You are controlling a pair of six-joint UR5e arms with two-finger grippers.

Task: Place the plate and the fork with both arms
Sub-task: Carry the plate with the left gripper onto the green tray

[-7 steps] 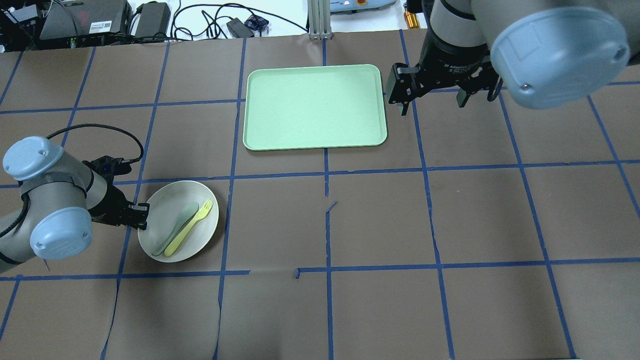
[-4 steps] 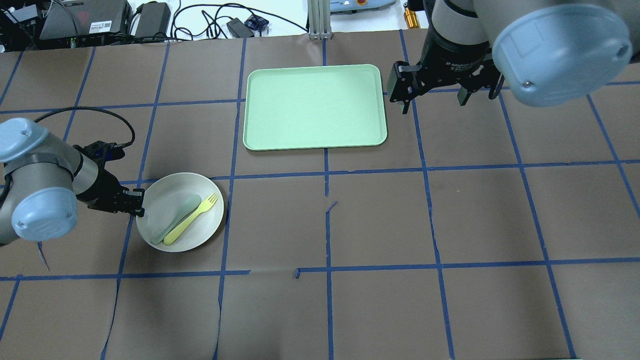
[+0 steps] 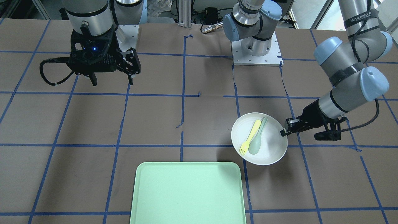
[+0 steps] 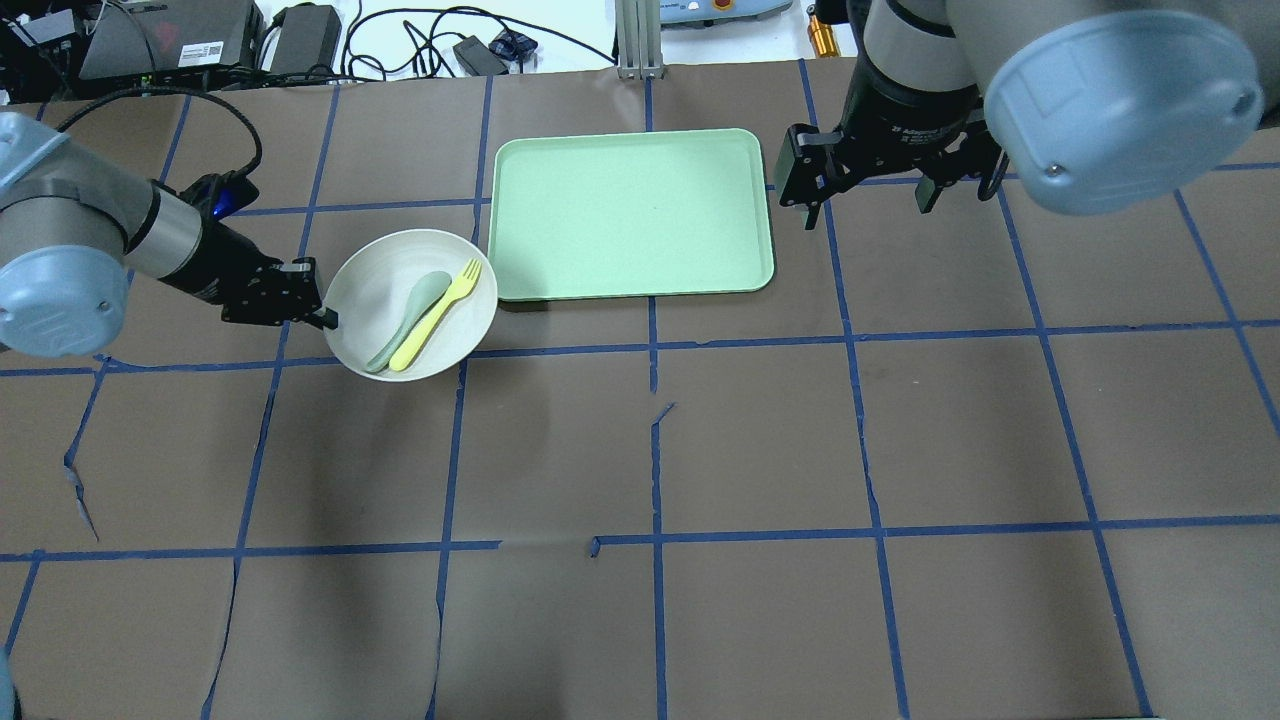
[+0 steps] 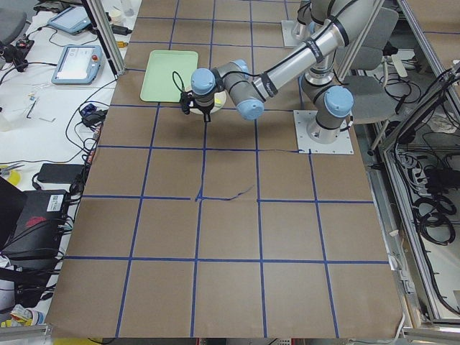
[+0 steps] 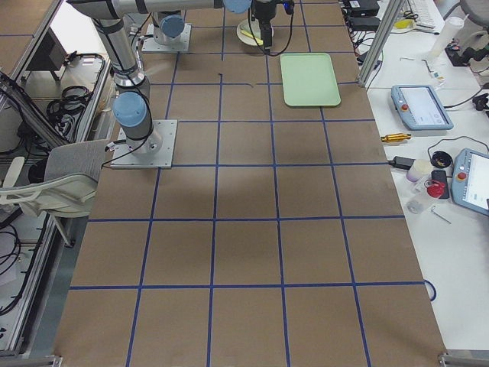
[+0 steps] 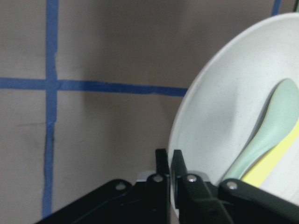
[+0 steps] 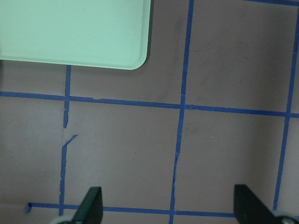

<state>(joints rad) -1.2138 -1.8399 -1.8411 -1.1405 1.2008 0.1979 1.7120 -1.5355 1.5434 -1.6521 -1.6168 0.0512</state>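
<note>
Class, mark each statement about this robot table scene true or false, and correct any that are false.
1. The left gripper is shut on the rim of the round off-white plate. True.
2. The small yellow plastic fork lies on the rectangular mint-green tray. False: it lies in the plate, next to the pale grey-green spoon.
3. The right gripper is open and holds nothing. True.
4. The plate sits in the middle of the tray. False: the left gripper holds it just beside the tray's edge.
</note>
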